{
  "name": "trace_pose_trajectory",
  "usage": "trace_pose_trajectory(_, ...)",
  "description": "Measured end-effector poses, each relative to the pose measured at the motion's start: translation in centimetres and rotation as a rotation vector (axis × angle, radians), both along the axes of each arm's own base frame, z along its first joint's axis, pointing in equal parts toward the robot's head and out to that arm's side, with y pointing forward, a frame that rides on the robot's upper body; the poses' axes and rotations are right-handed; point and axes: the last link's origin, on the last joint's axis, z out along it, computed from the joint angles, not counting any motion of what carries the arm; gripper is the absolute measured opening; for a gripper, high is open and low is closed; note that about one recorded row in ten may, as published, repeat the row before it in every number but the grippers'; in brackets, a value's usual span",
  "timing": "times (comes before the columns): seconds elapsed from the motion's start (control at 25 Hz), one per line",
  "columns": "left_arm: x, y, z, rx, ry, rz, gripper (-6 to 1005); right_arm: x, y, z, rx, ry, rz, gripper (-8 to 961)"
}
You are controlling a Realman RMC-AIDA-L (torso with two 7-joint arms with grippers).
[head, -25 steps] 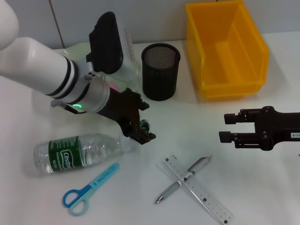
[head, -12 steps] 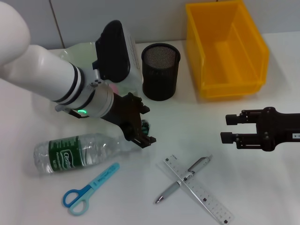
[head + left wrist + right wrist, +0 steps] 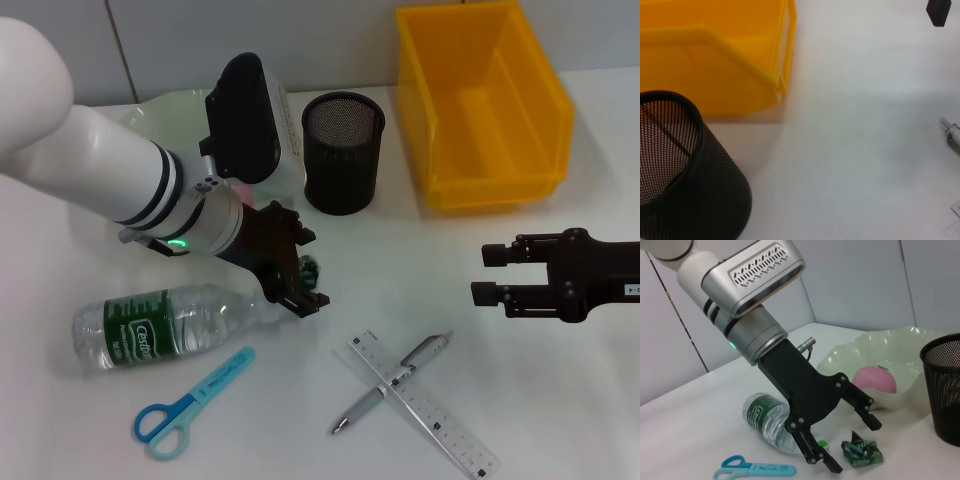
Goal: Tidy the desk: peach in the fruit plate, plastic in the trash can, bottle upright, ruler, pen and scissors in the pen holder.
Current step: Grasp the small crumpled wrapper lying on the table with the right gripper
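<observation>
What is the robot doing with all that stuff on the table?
It is tidying the desk. The peach already sits in the fruit plate. The left tool, open, hovers around a crumpled green plastic wrapper beside the lying bottle. The scissors, pen and ruler lie loose. The right tool waits, open, over the desk in front of the trash can.

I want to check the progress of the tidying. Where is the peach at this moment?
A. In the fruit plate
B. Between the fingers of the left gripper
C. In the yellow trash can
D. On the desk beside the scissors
A. The right wrist view shows the pink peach lying inside the pale green fruit plate, while the open left gripper hangs above the green plastic scrap, holding nothing.
</observation>
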Motion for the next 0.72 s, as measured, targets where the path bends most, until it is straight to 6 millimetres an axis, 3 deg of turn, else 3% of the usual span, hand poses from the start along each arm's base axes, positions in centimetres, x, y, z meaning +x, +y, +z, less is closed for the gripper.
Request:
trace_pose_trajectory(0.4,-0.1,0.1,-0.1,0.006,-0.004,0.003,860,0.0,0.1,0.0,-0.004,-0.008,0.003,702)
trace_pose_trajectory(0.48,0.6,-0.2,0.5,-0.016,-0.062,0.014,805,0.0,0.2,0.0,-0.003,-0.01,0.003,711)
trace_pose_trajectory(0.6,0.8,-0.5,2.5,-0.028,-0.182,0.049,723,-0.3,0.5,-0.2,-0.002,-0.006,0.003,723)
trace_pose_trajectory(0.64,0.3,-0.6,4.5,-0.027,-0.283,0.083,724,-0.7,1.1,-0.4,-0.001,0.005,0.002,728)
trace_pose_trajectory(0.68,0.3,-0.6,4.5,-0.027,-0.283,0.083,725,-0.7,1.1,-0.4,-0.001,0.005,0.002,732)
trace_pose_trajectory(0.72,-0.8,-1.0,6.4,-0.023,-0.387,0.128,727,-1.3,1.7,-0.7,0.0,0.012,0.011,736)
